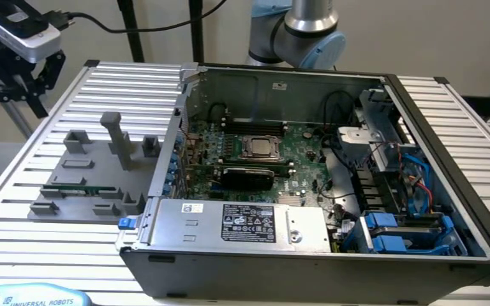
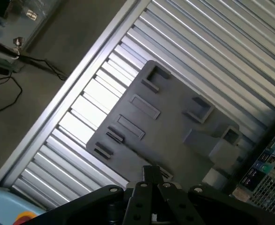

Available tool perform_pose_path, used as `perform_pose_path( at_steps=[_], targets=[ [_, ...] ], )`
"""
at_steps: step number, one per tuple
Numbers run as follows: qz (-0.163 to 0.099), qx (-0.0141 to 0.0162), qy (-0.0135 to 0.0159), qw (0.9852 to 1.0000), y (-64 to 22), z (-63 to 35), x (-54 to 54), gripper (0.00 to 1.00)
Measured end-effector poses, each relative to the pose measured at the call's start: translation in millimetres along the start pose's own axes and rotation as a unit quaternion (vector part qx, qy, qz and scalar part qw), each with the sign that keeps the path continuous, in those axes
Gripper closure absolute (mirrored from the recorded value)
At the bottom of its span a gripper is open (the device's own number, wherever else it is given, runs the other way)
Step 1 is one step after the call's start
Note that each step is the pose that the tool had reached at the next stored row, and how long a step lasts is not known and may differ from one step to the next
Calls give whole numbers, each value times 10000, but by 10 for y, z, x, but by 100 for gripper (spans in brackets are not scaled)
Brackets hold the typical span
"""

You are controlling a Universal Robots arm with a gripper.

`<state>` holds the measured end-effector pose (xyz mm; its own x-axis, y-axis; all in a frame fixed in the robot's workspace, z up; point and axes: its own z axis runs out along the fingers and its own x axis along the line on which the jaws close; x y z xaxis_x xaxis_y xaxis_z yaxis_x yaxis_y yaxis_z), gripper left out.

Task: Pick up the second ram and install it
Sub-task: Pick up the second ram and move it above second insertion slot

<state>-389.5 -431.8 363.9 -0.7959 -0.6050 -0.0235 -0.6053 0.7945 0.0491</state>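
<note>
the gripper point(image 1: 22, 71) hangs above the slatted table point(image 1: 15, 172) at the exterior view's left, apparently pressed together on nothing. the second ram point(image 1: 79, 189), a green stick, lies in the grey fixture tray point(image 1: 66, 211) beside the open computer case point(image 1: 313, 271). pickup and installation both look undone.

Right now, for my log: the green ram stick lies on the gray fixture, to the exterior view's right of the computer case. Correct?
Wrong side: the green ram stick lies on the gray fixture to the exterior view's left of the computer case, as that view shows.
</note>
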Motion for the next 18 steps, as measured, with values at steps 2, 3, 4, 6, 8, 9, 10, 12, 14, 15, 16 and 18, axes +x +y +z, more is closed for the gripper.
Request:
perform_pose_path(
  at_steps=[2, 3, 4, 6, 8, 9, 10, 12, 14, 15, 16, 18],
  targets=[
    [-187, -4, 9, 9998, -1, 11, 0, 89],
    [-278, -6, 13, 9996, -1, 16, 0, 89],
    [-364, -8, 18, 9993, -1, 21, 0, 89],
    [-544, -12, 27, 9985, -1, 32, 1, 89],
    [-731, -17, 37, 9973, -2, 44, 1, 89],
    [-820, -19, 41, 9966, -2, 50, 1, 89],
    [-910, -21, 45, 9958, -3, 55, 1, 89],
    [-1092, -25, 54, 9940, -3, 67, 1, 89],
    [-1270, -28, 63, 9919, -4, 79, 2, 89],
    [-1359, -30, 68, 9907, -4, 85, 2, 89],
    [-1453, -32, 73, 9894, -5, 92, 2, 89],
    [-1633, -36, 83, 9865, -5, 105, 2, 89]
  ],
)
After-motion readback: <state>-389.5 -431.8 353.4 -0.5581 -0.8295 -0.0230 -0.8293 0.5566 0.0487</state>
